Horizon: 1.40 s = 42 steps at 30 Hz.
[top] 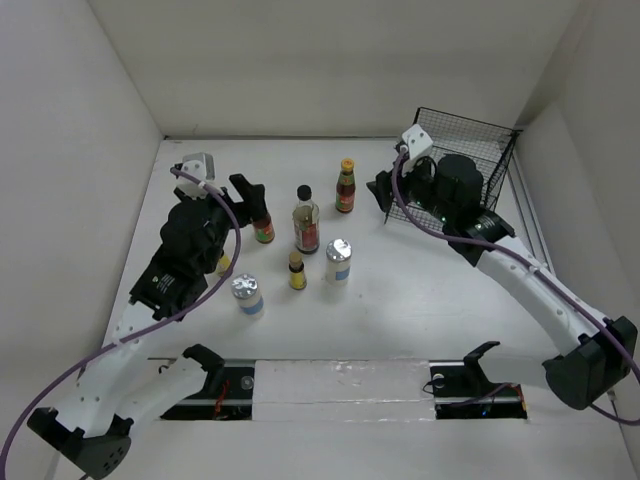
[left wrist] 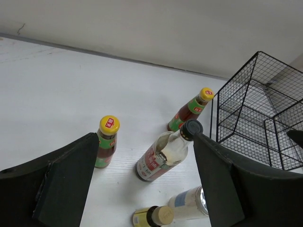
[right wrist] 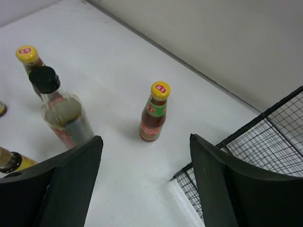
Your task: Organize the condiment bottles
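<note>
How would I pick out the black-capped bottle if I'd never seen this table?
Start at the black wire basket in the far right corner and look left, past a yellow-capped red sauce bottle, to the group of bottles mid-table. The black-capped bottle is the tallest there: clear glass, and the only black cap.

Left fingers and right fingers wide apart

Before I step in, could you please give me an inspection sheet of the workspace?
Surface: white table, no spills seen.
Job's things: condiment bottles upright mid-table, one partly hidden by the left arm; none seen in the wire basket.
Clutter: nothing seen.
Grippers: left gripper and right gripper both open, empty.
Cables: purple cable looped along each arm.
Surroundings: white walls on three sides.
</note>
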### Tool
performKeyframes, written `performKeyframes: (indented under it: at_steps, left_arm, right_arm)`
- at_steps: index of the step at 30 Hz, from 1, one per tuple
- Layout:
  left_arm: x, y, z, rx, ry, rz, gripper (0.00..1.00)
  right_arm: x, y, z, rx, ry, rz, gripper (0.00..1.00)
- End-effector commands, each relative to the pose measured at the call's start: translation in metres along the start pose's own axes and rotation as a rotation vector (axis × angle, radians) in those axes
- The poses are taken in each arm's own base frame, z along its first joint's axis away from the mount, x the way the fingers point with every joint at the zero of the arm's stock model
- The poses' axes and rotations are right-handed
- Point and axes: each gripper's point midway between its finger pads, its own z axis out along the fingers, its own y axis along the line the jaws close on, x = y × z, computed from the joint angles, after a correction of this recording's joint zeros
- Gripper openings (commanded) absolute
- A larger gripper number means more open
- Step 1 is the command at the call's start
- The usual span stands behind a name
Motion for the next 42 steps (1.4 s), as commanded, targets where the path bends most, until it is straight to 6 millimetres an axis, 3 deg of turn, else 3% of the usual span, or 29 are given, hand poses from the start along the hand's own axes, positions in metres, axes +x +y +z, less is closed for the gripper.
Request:
performKeyframes:
  at_steps: [1,3,4,5,6,7,8,9,10,11,12,15,16,18,22,32,33,36,39,41,42]
  left_arm:
    - [-0.021,-0.002,-0.009,0.032,-0.079,-0.033,0.77]
    - [-0.019,-0.001,-0.011,0.032,-0.079,-0.033,0.77]
    - [-0.016,0.002,-0.01,0.02,-0.075,-0.03,0.75]
    - [-0.012,0.003,-0.008,0.019,-0.071,-0.028,0.72]
    - [-0.016,0.002,-0.01,0.025,-0.088,-0.027,0.65]
    - [-0.015,0.002,-0.009,0.026,-0.091,-0.028,0.56]
    - [-0.015,0.002,-0.009,0.026,-0.091,-0.028,0.36]
    - [-0.016,0.004,-0.009,0.018,-0.094,-0.028,0.24]
    - [-0.016,0.004,-0.009,0.018,-0.094,-0.028,0.16]
    - [-0.015,0.002,-0.009,0.028,-0.09,-0.028,0.12]
    - [-0.013,0.002,-0.007,0.024,-0.082,-0.024,0.09]
    - [-0.01,0.004,-0.004,0.009,-0.077,-0.021,0.11]
    - [-0.006,0.005,-0.002,0.002,-0.061,-0.013,0.23]
    - [-0.006,0.005,-0.002,0.002,-0.06,-0.013,0.35]
    - [-0.003,0.004,-0.001,0.011,-0.058,-0.014,0.45]
    - [-0.003,0.001,0.0,0.024,-0.063,-0.026,0.46]
    - [-0.003,0.001,0.0,0.024,-0.063,-0.026,0.46]
    - [-0.003,0.002,0.0,0.023,-0.063,-0.017,0.47]
    - [-0.002,0.0,0.0,0.032,-0.06,-0.016,0.47]
    - [-0.002,0.0,0.0,0.032,-0.06,-0.016,0.47]
    - [-0.002,0.0,0.0,0.032,-0.06,-0.016,0.47]
  right_arm:
    - [-0.045,0.002,-0.016,0.0,-0.157,-0.004,0.79]
    - [-0.043,0.007,-0.016,-0.008,-0.168,-0.006,0.63]
    - [-0.045,0.008,-0.016,-0.017,-0.178,-0.008,0.46]
    - [-0.045,0.008,-0.016,-0.017,-0.178,-0.008,0.12]
    - [-0.046,0.012,-0.016,-0.026,-0.18,-0.008,0.02]
    - [-0.046,0.015,-0.016,-0.047,-0.182,-0.01,0.0]
    - [-0.047,0.022,-0.016,-0.068,-0.185,-0.011,0.0]
    - [-0.049,0.031,-0.016,-0.098,-0.19,-0.013,0.0]
    - [-0.044,0.038,-0.012,-0.124,-0.179,-0.028,0.01]
    - [-0.04,0.049,-0.01,-0.171,-0.167,-0.039,0.09]
    - [-0.038,0.063,-0.008,-0.211,-0.164,-0.054,0.34]
    - [-0.019,0.089,0.006,-0.283,-0.116,-0.091,0.64]
    - [-0.005,0.102,0.014,-0.331,-0.087,-0.108,0.72]
    - [-0.002,0.114,0.02,-0.379,-0.077,-0.121,0.75]
    - [0.0,0.129,0.039,-0.424,-0.079,-0.146,0.81]
    - [0.004,0.135,0.096,-0.468,-0.169,-0.157,0.84]
    - [-0.003,0.138,0.099,-0.485,-0.184,-0.151,0.84]
    - [0.009,0.148,0.116,-0.531,-0.181,-0.13,0.84]
    - [0.006,0.15,0.124,-0.536,-0.214,-0.123,0.82]
    - [0.014,0.153,0.131,-0.538,-0.207,-0.101,0.77]
    - [0.008,0.152,0.131,-0.534,-0.23,-0.106,0.72]
